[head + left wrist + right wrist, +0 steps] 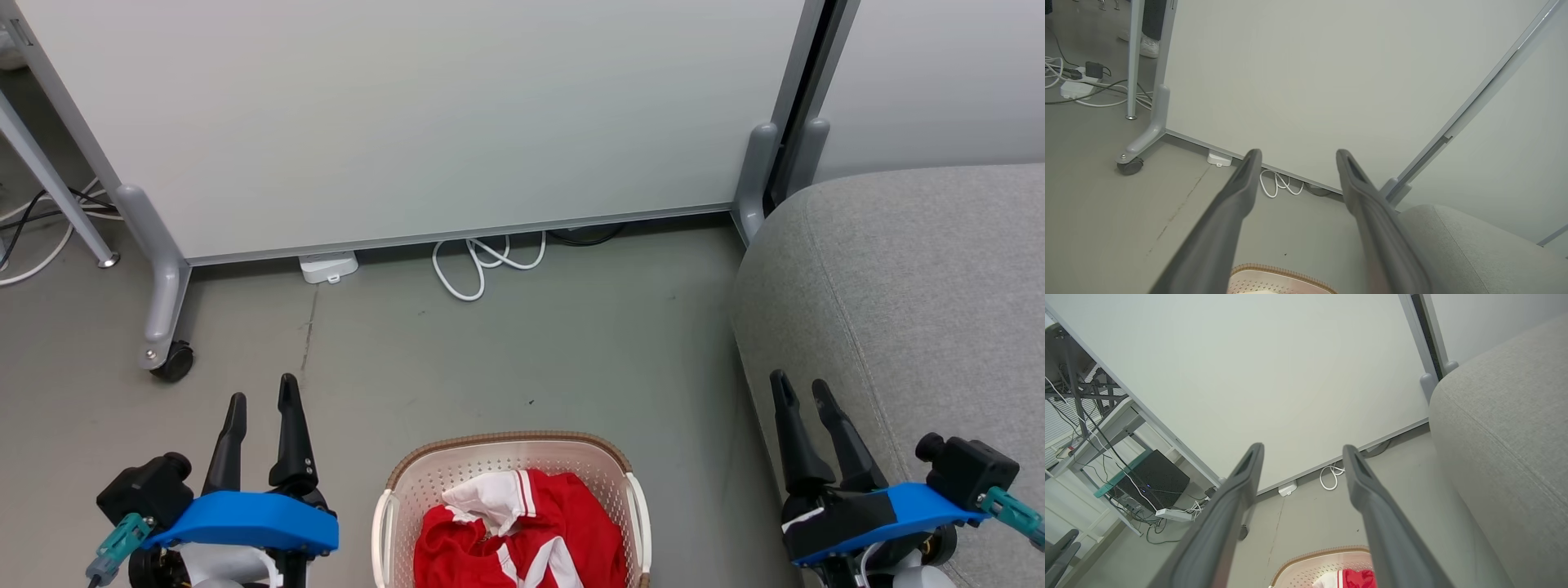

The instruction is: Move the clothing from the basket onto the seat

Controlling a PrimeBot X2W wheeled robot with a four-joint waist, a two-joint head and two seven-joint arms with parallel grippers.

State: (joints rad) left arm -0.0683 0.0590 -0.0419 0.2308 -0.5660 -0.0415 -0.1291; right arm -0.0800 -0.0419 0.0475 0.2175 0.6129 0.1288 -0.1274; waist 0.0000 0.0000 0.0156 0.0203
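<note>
Sitting at six o'clock in the head view, the basket [506, 442] stands on the grey floor [571, 351] with the clothing [531, 535] heaped inside it: red fabric with white stripes, and a white panel folded up at the heap's eleven o'clock. The bottom edge of that view cuts off the basket's near part. The seat [914, 286] takes the three-to-five o'clock side. Its rounded corner is near the basket but apart from it, with a strip of floor between them.

The left gripper [262, 388] hovers at eight o'clock, off the basket's nine o'clock side, its two dark fingers spread wide toward twelve and holding nothing. The right gripper [798, 380] hovers at four o'clock in front of the seat's edge, its fingers likewise parted and empty, leaning toward eleven. Whether it touches the upholstery I cannot tell.

In each wrist view the basket's brown rim peeks in at six o'clock between the spread fingers, and the right wrist view also catches a bit of red cloth there.

At twelve o'clock in the head view stands a white partition panel [408, 122] with a looped white cable [482, 265] under its lower edge and a caster [174, 362] at nine o'clock.
</note>
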